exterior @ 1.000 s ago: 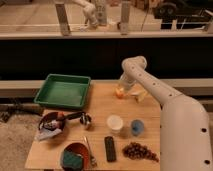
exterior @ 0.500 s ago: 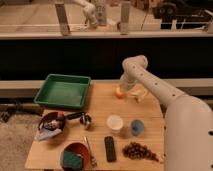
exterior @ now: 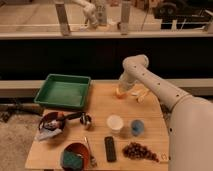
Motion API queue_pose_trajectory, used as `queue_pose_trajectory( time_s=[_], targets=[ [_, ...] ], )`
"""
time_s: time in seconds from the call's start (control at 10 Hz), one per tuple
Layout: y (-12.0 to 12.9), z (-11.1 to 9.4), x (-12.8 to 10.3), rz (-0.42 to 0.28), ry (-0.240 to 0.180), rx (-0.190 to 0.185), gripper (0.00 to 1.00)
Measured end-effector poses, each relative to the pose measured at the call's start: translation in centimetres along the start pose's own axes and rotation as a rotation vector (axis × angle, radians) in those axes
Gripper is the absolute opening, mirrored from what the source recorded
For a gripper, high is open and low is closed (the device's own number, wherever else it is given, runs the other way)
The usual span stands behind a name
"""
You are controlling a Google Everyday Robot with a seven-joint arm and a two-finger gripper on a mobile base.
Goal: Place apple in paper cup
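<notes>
The apple (exterior: 120, 92) is a small orange-yellow fruit at the far middle of the wooden table (exterior: 100, 107). My gripper (exterior: 123, 88) is at the end of the white arm, down right over the apple and touching or nearly touching it. The paper cup (exterior: 115, 123) is white, upright and wide-mouthed, nearer the front, well clear of the gripper. The arm comes in from the right.
A green tray (exterior: 62, 91) lies at the far left. A blue cup (exterior: 137, 127) stands right of the paper cup. Dark grapes (exterior: 141, 151), a black remote (exterior: 110, 148), a red bowl with a sponge (exterior: 75, 156), a crumpled bag (exterior: 51, 124) and pale items (exterior: 141, 94) also lie here.
The gripper has stayed at the apple with barely any movement. The other things have not moved.
</notes>
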Motion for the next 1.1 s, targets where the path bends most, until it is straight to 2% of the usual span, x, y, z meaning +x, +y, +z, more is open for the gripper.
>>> queue_pose_trajectory(
  time_s=[0.1, 0.4, 0.5, 0.8, 1.1],
  targets=[
    [-0.2, 0.4, 0.1, -0.006, 0.0, 0.013, 0.37],
    [-0.9, 1.9, 0.9, -0.019, 0.009, 0.051, 0.72],
    [-0.9, 2.1, 1.2, -0.017, 0.016, 0.059, 0.77],
    [-0.7, 3.0, 2.1, -0.007, 0.071, 0.074, 0.8],
    [-1.0, 3.9, 2.4, -0.018, 0.091, 0.088, 0.8]
  ],
)
